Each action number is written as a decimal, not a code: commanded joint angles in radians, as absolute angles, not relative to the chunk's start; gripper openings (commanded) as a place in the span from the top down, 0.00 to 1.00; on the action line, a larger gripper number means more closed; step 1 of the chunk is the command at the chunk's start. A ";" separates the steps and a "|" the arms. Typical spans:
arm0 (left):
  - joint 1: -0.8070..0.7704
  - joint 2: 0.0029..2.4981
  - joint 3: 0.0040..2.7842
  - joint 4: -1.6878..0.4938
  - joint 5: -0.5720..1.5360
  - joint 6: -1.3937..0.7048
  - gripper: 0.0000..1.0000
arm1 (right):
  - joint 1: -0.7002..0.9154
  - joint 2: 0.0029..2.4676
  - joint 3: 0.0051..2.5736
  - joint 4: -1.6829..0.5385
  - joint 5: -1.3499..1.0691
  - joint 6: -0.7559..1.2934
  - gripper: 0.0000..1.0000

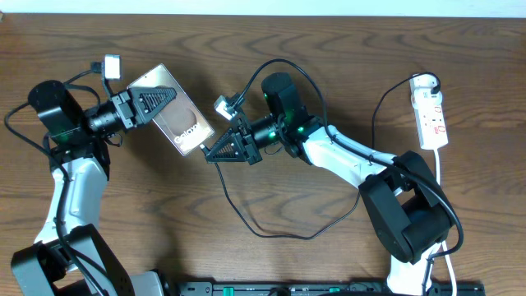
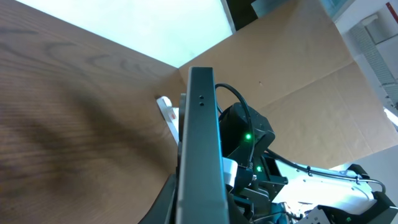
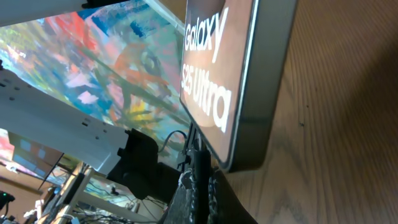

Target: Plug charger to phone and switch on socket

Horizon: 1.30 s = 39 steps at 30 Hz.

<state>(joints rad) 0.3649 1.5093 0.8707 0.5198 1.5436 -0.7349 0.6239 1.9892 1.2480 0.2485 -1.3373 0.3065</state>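
My left gripper is shut on the phone, a bronze slab with white "Galaxy" lettering, and holds it lifted over the table's left centre. In the left wrist view the phone shows edge-on between my fingers. My right gripper is shut on the charger's black plug, whose tip sits right at the phone's lower end; whether it is in the port cannot be told. The charger cable loops across the table toward the white socket at the far right.
The right arm's white body lies between the phone and the socket. A black bar runs along the front edge. A cardboard sheet stands beyond the table.
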 commanded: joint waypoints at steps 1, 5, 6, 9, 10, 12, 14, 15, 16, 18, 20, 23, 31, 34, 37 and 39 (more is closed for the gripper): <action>0.347 1.498 0.870 0.524 1.573 -0.725 0.93 | 0.630 1.988 1.255 0.250 -1.341 0.310 0.99; 0.340 1.498 0.870 0.524 1.573 -0.714 0.92 | 0.630 1.988 1.255 0.250 -1.341 0.310 0.99; 0.340 1.498 0.870 0.524 1.573 -0.715 0.92 | 0.630 1.988 1.255 0.250 -1.341 0.310 0.99; 0.340 1.498 0.870 0.522 1.573 -0.715 0.92 | 0.630 1.988 1.255 0.250 -1.341 0.310 0.99; 0.340 1.498 0.870 0.518 1.573 -0.714 0.92 | 0.630 1.988 1.255 0.250 -1.341 0.310 0.99; 0.340 1.498 0.870 0.516 1.573 -0.714 0.93 | 0.630 1.988 1.255 0.250 -1.341 0.310 0.99; 0.340 1.498 0.870 0.516 1.573 -0.714 0.93 | 0.629 1.988 1.255 0.250 -1.341 0.310 0.99; 0.340 1.498 0.870 0.516 1.573 -0.714 0.92 | 0.629 1.988 1.255 0.251 -1.340 0.310 0.99; 0.340 1.498 0.870 0.516 1.573 -0.714 0.93 | 0.629 1.988 1.255 0.250 -1.339 0.310 0.99; 0.340 1.498 0.870 0.516 1.573 -0.714 0.92 | 0.629 1.988 1.255 0.251 -1.337 0.310 0.99; 0.340 1.498 0.870 0.516 1.573 -0.714 0.92 | 0.628 1.988 1.255 0.251 -1.336 0.310 0.99; 0.340 1.498 0.869 0.516 1.573 -0.714 0.93 | 0.625 1.988 1.255 0.251 -1.336 0.310 0.99; 0.340 1.498 0.869 0.516 1.573 -0.714 0.92 | 0.619 1.988 1.255 0.252 -1.336 0.310 0.99; 0.340 1.498 0.869 0.517 1.573 -0.714 0.92 | 0.619 1.988 1.255 0.257 -1.337 0.310 0.99; 0.340 1.498 0.869 0.516 1.573 -0.710 0.92 | 0.617 1.988 1.255 0.262 -1.337 0.311 0.99; 0.340 1.498 0.869 0.516 1.573 -0.710 0.93 | 0.615 1.988 1.255 0.266 -1.337 0.316 0.99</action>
